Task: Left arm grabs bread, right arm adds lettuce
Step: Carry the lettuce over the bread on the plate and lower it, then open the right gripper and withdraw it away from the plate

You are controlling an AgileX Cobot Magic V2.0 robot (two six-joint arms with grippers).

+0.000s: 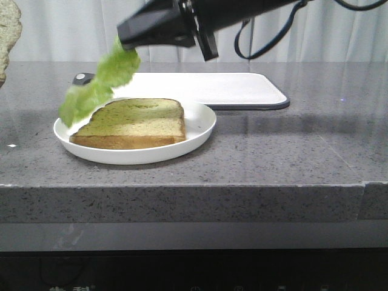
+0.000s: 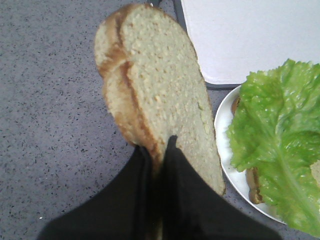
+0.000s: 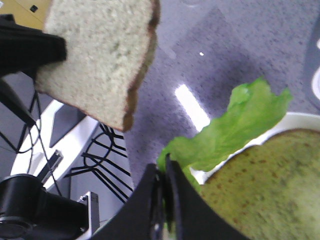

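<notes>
Left arm (image 2: 159,150) jaws pinch bread (image 2: 160,85) aloft (clearing plate (image 1: 203,130)); right arm (image 3: 164,172) jaws pinch lettuce (image 1: 97,88), dangling below over plated slice (image 1: 136,121).

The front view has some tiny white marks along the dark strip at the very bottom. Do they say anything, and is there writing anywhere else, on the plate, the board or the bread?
Small white marks on the dark panel under the grey stone counter: too small and cut off to read.
Round white plate, white cutting board, both speckled bread slices, ruffled green lettuce leaf: no text.
</notes>
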